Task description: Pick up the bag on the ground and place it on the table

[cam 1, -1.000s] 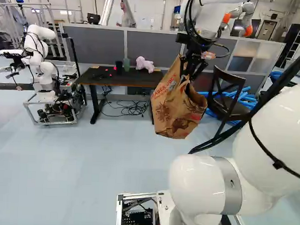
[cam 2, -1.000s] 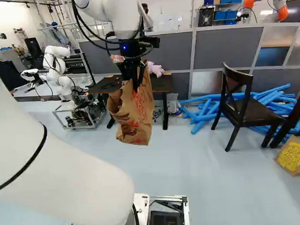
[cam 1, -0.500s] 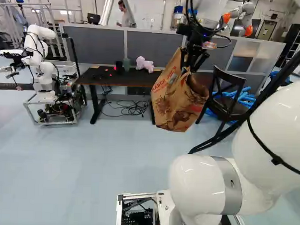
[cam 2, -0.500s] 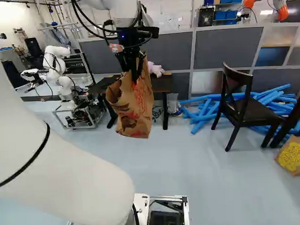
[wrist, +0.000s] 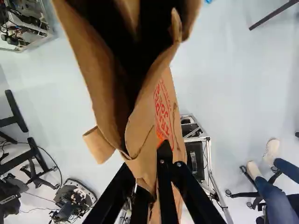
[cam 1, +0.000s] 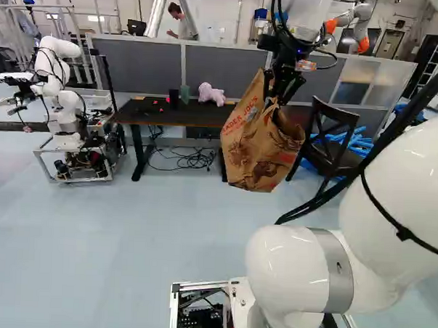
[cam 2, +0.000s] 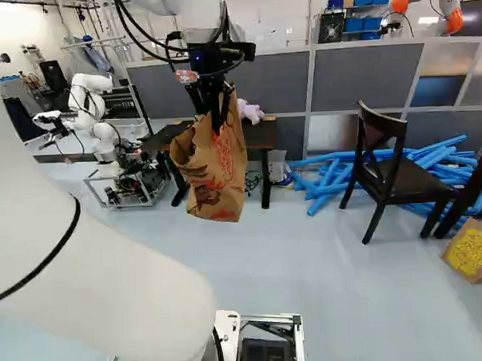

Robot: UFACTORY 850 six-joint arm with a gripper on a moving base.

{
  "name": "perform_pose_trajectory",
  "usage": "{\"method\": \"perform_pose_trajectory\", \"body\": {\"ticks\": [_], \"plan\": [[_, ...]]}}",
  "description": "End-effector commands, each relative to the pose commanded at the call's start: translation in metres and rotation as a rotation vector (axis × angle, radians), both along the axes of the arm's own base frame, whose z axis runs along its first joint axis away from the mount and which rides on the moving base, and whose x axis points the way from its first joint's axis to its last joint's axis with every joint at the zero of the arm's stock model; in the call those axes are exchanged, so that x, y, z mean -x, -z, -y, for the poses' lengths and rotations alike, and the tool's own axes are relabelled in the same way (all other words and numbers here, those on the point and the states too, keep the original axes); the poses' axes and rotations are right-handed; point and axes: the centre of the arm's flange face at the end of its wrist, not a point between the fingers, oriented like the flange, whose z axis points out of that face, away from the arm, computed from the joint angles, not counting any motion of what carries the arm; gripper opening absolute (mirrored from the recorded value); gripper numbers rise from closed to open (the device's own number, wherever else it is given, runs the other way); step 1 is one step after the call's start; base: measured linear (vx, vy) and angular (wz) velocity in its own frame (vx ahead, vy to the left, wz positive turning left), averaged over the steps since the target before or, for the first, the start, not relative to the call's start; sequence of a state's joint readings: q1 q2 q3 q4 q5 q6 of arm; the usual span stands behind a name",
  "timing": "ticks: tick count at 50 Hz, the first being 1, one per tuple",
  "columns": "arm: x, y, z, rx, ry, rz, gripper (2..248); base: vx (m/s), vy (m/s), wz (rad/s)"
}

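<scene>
In the left base view my gripper (cam 1: 275, 99) hangs right of the dark table (cam 1: 185, 117), shut on the top edge of the brown paper bag (cam 1: 254, 152). The bag is off the floor, its mouth open and its lower part below tabletop height. Seen in the right base view, the bag (cam 2: 217, 177) overlaps the table's front and hides part of it. In the wrist view the gripper (wrist: 146, 171) pinches the folded paper rim between its two fingers, and the bag (wrist: 105, 77) spreads out ahead of them.
A pink plush toy (cam 1: 211, 94), a black cup (cam 1: 174, 98) and a green cup (cam 1: 185, 94) stand on the table. Beyond the bag are a dark chair (cam 2: 388, 170) and blue tubes (cam 2: 329, 177). Another robot (cam 1: 62, 92) stands at the left; a printed box (cam 2: 473, 249) lies right.
Compared with one second ago, the arm has raised the gripper and the held bag a little. Over the last half second they hardly differ. The base has not moved.
</scene>
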State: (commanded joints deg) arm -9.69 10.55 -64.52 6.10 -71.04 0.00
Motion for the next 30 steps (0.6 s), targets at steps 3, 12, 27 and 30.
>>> {"method": "perform_pose_trajectory", "body": {"ticks": [3, 12, 27, 30], "plan": [[0.0000, 0.0000, 0.0000, 0.000, 0.000, 0.000, 21, 0.126, 0.005, 0.001], [0.0000, 0.0000, 0.0000, 0.000, 0.000, 0.000, 21, 0.173, 0.002, -0.001], [0.0000, 0.0000, 0.0000, 0.000, 0.000, 0.000, 21, 0.211, 0.001, -0.003], [0.0000, 0.0000, 0.0000, 0.000, 0.000, 0.000, 21, 0.209, -0.002, 0.000]]}}
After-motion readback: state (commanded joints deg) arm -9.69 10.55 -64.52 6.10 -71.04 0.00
